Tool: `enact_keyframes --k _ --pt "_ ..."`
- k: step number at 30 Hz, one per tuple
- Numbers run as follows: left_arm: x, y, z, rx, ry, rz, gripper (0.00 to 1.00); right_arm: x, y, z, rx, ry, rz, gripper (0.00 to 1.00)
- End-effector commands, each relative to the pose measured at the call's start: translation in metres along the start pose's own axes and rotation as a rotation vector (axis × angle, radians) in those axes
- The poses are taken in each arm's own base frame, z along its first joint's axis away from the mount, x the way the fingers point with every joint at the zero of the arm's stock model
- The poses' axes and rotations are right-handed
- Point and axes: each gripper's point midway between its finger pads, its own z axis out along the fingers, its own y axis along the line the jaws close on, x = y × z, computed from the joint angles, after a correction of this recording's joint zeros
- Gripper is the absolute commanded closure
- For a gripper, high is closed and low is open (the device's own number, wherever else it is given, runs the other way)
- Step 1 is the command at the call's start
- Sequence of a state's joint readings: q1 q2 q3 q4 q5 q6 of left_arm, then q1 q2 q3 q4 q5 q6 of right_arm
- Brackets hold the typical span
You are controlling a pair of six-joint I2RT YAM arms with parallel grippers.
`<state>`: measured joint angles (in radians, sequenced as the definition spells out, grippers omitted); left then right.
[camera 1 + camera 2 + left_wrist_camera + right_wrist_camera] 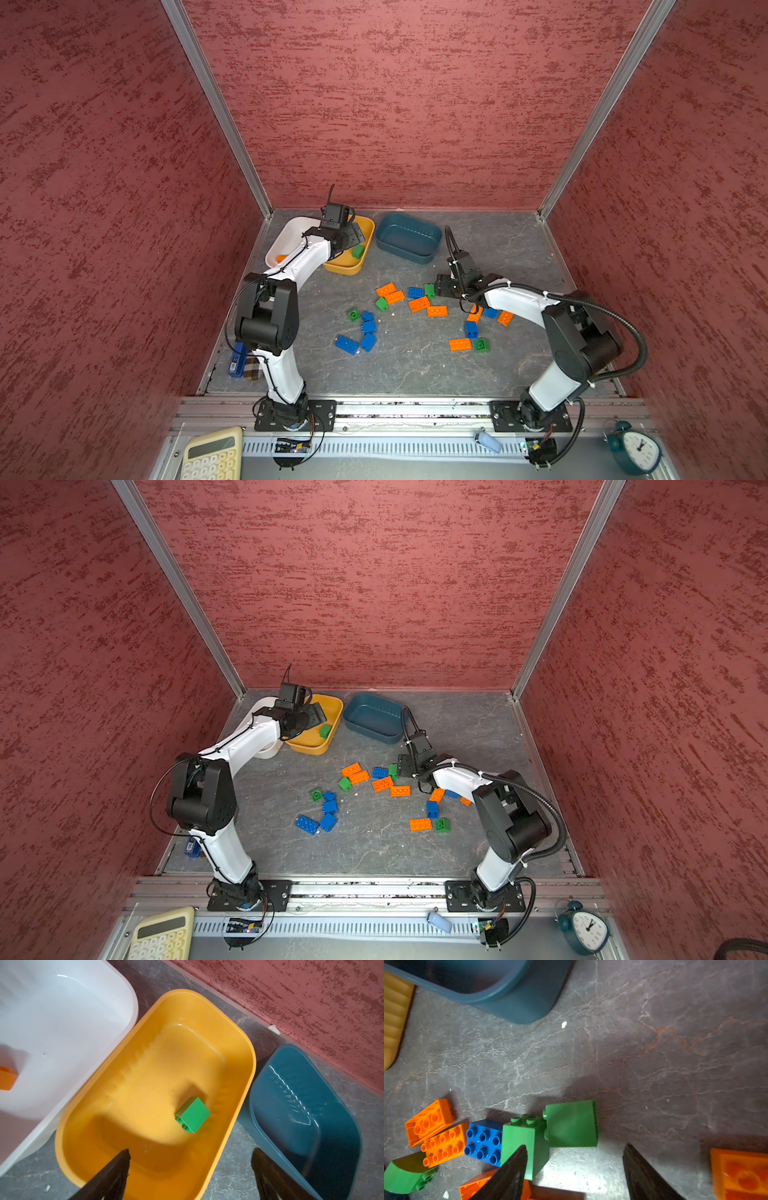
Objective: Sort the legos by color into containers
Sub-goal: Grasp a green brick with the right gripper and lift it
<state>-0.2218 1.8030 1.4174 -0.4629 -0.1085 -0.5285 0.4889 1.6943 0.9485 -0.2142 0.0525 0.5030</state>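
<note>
Three containers stand at the back: a white tub (286,237), a yellow tub (357,266) and a teal tub (407,241). My left gripper (190,1150) hangs open over the yellow tub (145,1076), with nothing between its fingers. One green brick (193,1114) lies on its side in that tub. An orange brick (7,1078) lies in the white tub (62,1022). My right gripper (576,1145) is open low over the table. Two green bricks (572,1124) lie just ahead of it, one against a finger (517,1163). Orange (419,303), blue (347,344) and green (353,313) legos are scattered mid-table.
Red textured walls close in the back and both sides. A calculator (212,455) and a small clock (636,451) sit on the front ledge. A blue object (237,361) lies at the left edge beside the left arm.
</note>
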Motion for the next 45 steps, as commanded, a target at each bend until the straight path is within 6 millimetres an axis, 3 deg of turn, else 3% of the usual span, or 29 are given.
enact_keyframes --k 1,14,21,27,35,39,45 --pt "-0.005 -0.004 -0.02 0.034 -0.031 0.003 0.02 -0.012 0.001 0.004 0.039 -0.018 -0.009 0.34" --pt "0.015 0.007 -0.044 0.049 0.001 0.002 0.01 -0.018 0.006 0.029 0.06 0.002 -0.062 0.42" --pt "0.016 0.016 -0.057 0.039 -0.018 -0.011 0.0 -0.016 0.005 0.028 0.06 0.008 -0.124 0.55" --pt "0.02 0.027 -0.067 0.023 -0.032 -0.025 0.01 -0.028 0.013 0.014 0.035 -0.048 -0.143 0.63" --pt "0.027 0.043 -0.073 -0.016 -0.037 -0.038 0.01 -0.057 0.056 -0.019 -0.177 -0.2 -0.111 0.69" --pt "0.032 0.05 -0.076 -0.025 -0.032 -0.047 0.01 -0.071 0.092 -0.036 -0.361 -0.249 -0.083 0.69" --pt "0.051 0.063 -0.083 -0.052 0.007 -0.046 0.01 -0.089 0.144 -0.045 -0.539 -0.3 -0.106 0.7"
